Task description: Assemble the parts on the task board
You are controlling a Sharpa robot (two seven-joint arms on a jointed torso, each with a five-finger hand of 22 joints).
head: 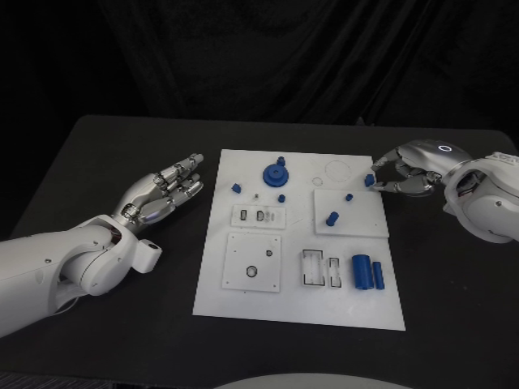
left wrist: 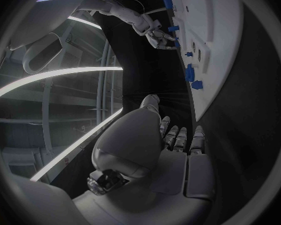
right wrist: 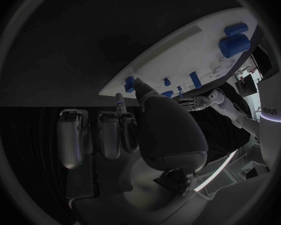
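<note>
The white task board (head: 246,301) lies in the middle of the black table. My right hand (head: 405,172) is at the board's far right edge and reaches for a small blue part (head: 370,180) with thumb and fingertips; the right wrist view shows that part (right wrist: 129,82) at the thumb tip. My left hand (head: 166,191) hovers over the table left of the board, fingers stretched out, holding nothing. On the board are a round blue part (head: 276,173), small blue pieces (head: 236,187) (head: 332,216), and two blue cylinders (head: 362,271) near the right edge.
Raised white plates (head: 254,261) (head: 351,212) with slots and holes sit on the board. Bare black table (head: 108,154) surrounds it on all sides. In the left wrist view the board's edge (left wrist: 218,60) runs past my left hand (left wrist: 178,140), with the right hand (left wrist: 154,32) beyond.
</note>
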